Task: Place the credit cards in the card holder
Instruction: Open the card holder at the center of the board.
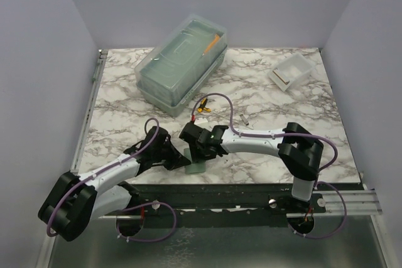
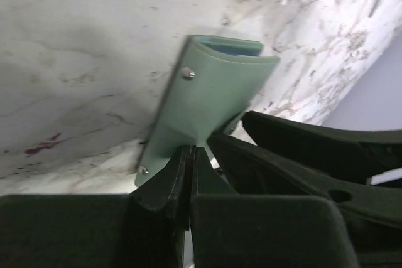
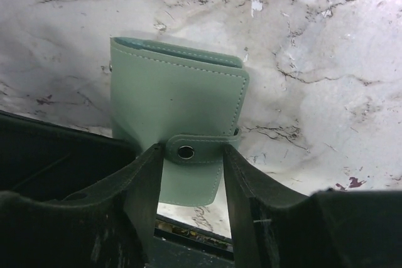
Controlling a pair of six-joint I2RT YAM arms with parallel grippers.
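- Left gripper (image 2: 188, 162): clenched shut, with its tips meeting at the near edge of the holder (image 3: 176, 105). I cannot tell whether they nip any of it.
- Holder: it sits by the near edge of the table (image 1: 270, 105), between the two grippers. It is folded shut, with the strap (image 3: 204, 139) snapped across it. Whether it lies flat or tipped is hard to tell.
- Right gripper (image 3: 191, 155): the jaws stand partway apart, one on each side of the strap and in front of the holder's face. I cannot tell whether they are squeezing or only hovering.
- Progress: this looks like the very start, since no card is in yet. The strap has to be unsnapped and the holder opened, then the cards fetched and slid into the pockets.
- Hidden: the cards show in no view.
  - The box (image 1: 182, 67) is cloudy and its contents are unclear.
  - The tray (image 1: 301, 64), far right, holds something brown-edged that is too small to name.
  - The holder's pockets are shut away.
  - From above, the arms cover most of the holder.
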